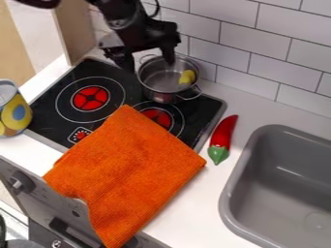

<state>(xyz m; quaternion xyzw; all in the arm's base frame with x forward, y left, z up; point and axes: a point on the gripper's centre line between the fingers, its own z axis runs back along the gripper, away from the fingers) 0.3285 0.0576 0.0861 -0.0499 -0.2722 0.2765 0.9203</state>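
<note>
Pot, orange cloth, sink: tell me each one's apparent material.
The pot looks like shiny metal, going by its reflections. The orange cloth seems a matte textile, its ribbed texture showing. The sink is perhaps smooth plastic, with even grey and soft highlights.

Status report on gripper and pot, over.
Gripper open at pot rim. Pot on stovetop, yellow item inside. Orange cloth partly covering stovetop.

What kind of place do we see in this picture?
It looks like a toy kitchen, probably set up for robot work: there is a stove top with red burner rings, a grey sink, and a metal pot.
</note>
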